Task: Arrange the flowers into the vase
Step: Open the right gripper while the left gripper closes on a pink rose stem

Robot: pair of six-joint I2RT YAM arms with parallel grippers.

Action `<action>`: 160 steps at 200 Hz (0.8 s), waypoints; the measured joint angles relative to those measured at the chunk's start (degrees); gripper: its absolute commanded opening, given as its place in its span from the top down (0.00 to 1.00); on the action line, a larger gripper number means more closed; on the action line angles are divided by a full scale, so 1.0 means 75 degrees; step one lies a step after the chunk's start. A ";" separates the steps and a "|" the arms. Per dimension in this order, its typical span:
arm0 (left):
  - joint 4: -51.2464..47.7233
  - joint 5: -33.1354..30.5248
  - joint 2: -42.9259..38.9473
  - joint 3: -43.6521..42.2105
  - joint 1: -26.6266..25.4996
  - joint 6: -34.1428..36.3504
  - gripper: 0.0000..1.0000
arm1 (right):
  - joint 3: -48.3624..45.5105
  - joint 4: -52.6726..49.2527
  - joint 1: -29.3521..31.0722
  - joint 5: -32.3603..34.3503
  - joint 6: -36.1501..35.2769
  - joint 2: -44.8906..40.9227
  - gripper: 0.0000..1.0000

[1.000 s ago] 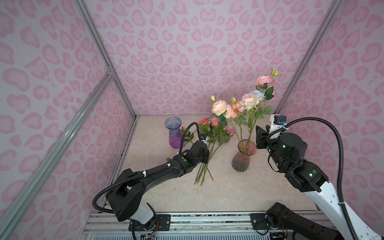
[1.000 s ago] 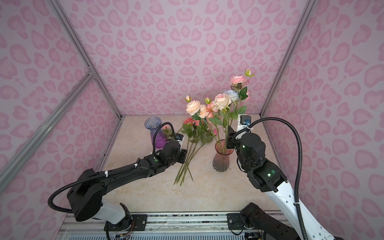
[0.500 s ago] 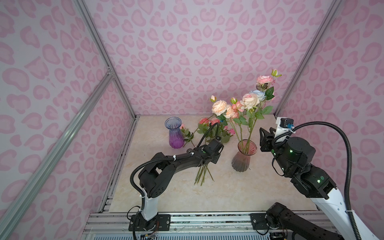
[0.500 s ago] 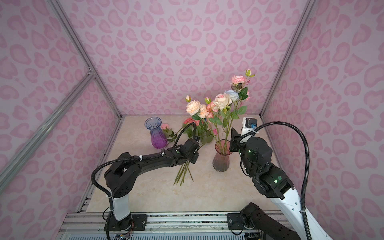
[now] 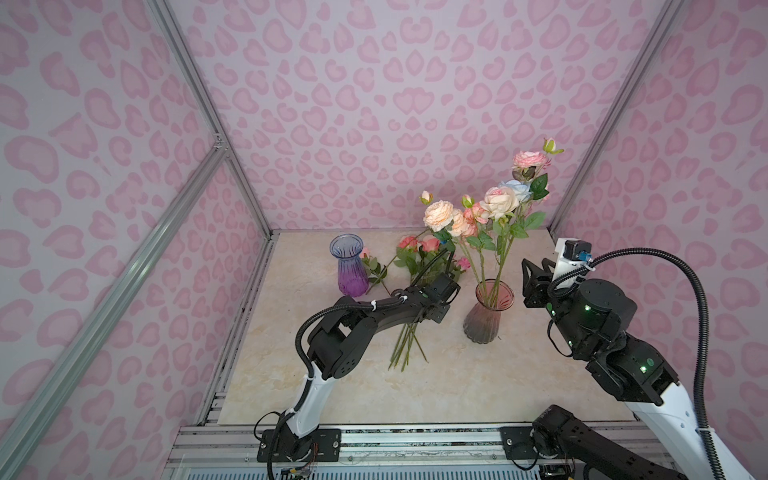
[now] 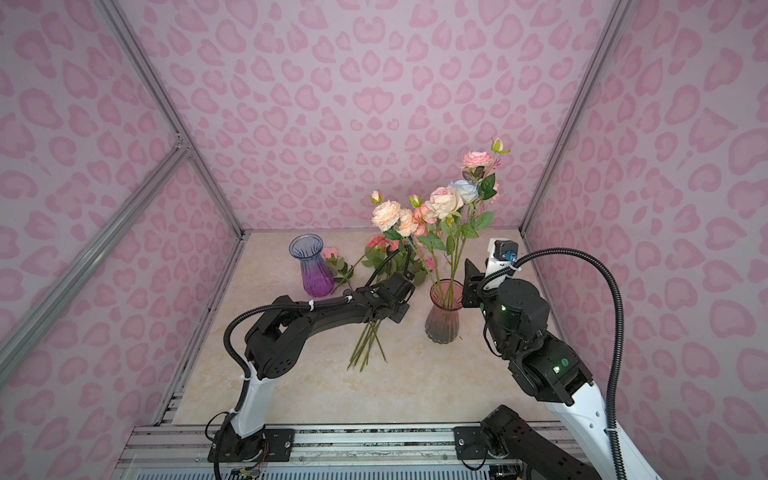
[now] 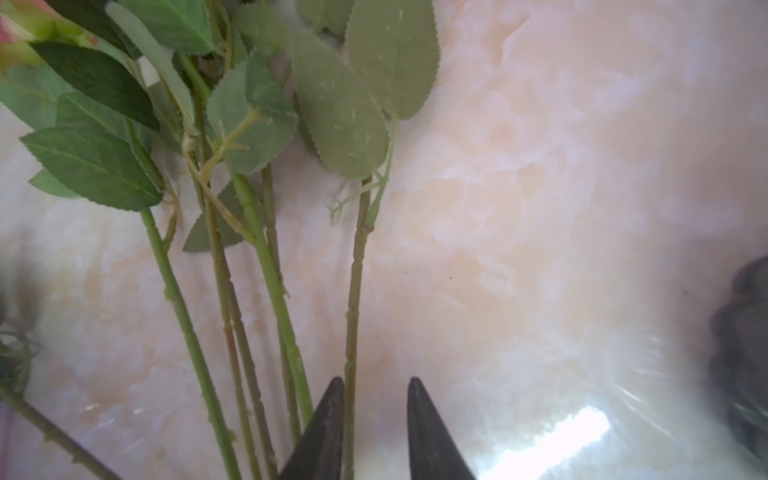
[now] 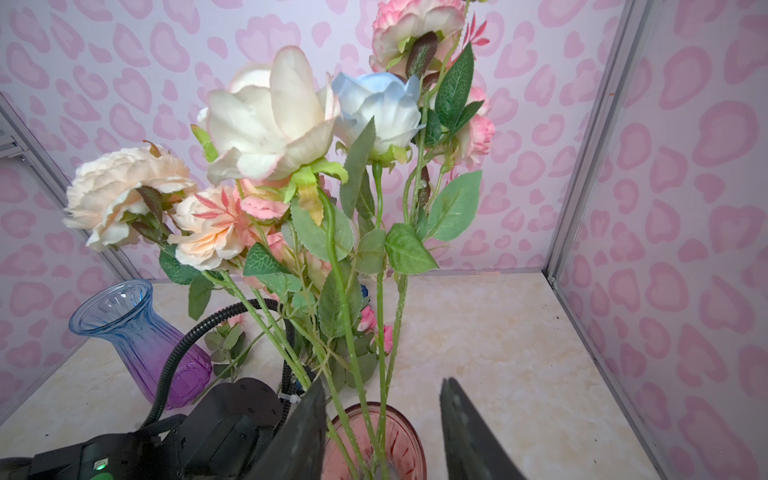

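Observation:
Several flowers (image 5: 498, 201) stand in a reddish glass vase (image 5: 482, 324) right of centre, seen in both top views (image 6: 442, 324). More flowers (image 5: 409, 340) lie on the table, stems fanned toward the front. My left gripper (image 7: 375, 384) is low over these stems, its jaws a little apart. One green stem (image 7: 353, 291) runs between them against one finger, with a gap to the other. My right gripper (image 8: 383, 381) stands open just right of the vase rim (image 8: 399, 440), touching nothing.
An empty blue-to-purple glass vase (image 5: 351, 274) stands at the back left, with a small leafy sprig beside it. Pink patterned walls with metal posts close in the marble tabletop (image 5: 457, 386) on three sides. The left arm's cable (image 8: 174, 357) loops near the standing stems.
My left arm has folded and carried its gripper rightward over the lying stems, and its jaws have narrowed. My right gripper has drawn slightly right, away from the reddish vase.

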 measured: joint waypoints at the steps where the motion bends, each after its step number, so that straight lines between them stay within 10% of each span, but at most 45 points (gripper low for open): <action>1: -0.0006 0.0006 0.0003 0.0000 0.0003 0.0000 0.71 | 0.0000 0.0000 0.0000 0.0000 0.0000 0.0000 0.54; 77: -0.0079 0.0163 0.0114 -0.0163 0.0026 -0.0058 0.96 | 0.0000 -0.0015 0.0003 -0.0029 0.0064 -0.0108 0.55; 160: -0.0050 0.1265 -0.1282 -0.0583 0.0289 -0.1049 0.97 | 0.0029 -0.0026 0.0003 -0.0076 0.0175 -0.0213 0.56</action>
